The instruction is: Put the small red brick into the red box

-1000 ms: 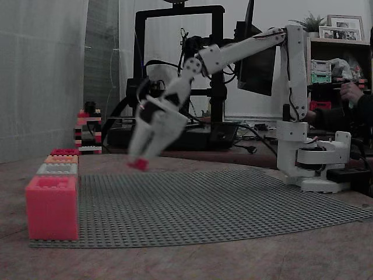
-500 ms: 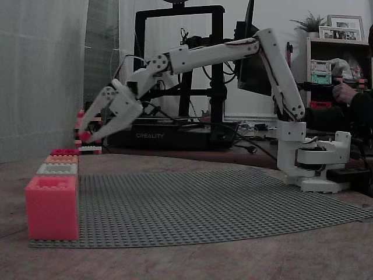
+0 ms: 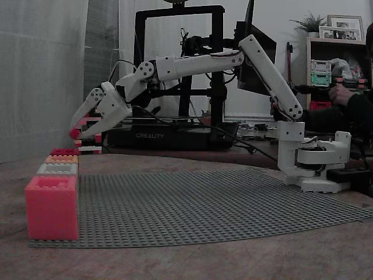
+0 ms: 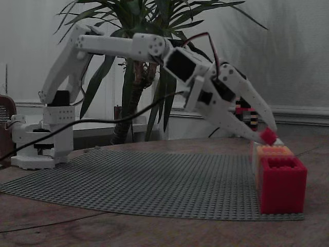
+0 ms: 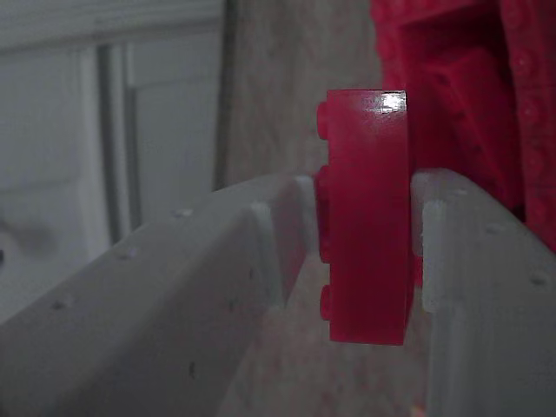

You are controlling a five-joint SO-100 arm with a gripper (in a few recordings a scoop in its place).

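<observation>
My gripper (image 3: 75, 133) is shut on the small red brick (image 3: 74, 133), which it holds at its fingertips. It hangs a short way above the far end of the row of boxes, over the low crimson red box (image 3: 64, 152). From the other side, the gripper (image 4: 269, 136) carries the brick (image 4: 268, 136) just above the pale orange box (image 4: 274, 151). In the wrist view the brick (image 5: 366, 217) stands on edge between the two white fingers (image 5: 261, 261), and the red box (image 5: 469, 95) shows dark red at the upper right behind it.
The row on the grey studded mat (image 3: 204, 204) runs from a large bright pink-red box (image 3: 51, 207) through a grey box (image 3: 57, 169) and the orange one (image 3: 61, 159). A red-and-black tower (image 3: 87, 131) stands behind. The arm's base (image 3: 309, 157) is at the right.
The arm has swung left and stretched out, carrying the brick from above the middle of the mat to above the far end of the box row.
</observation>
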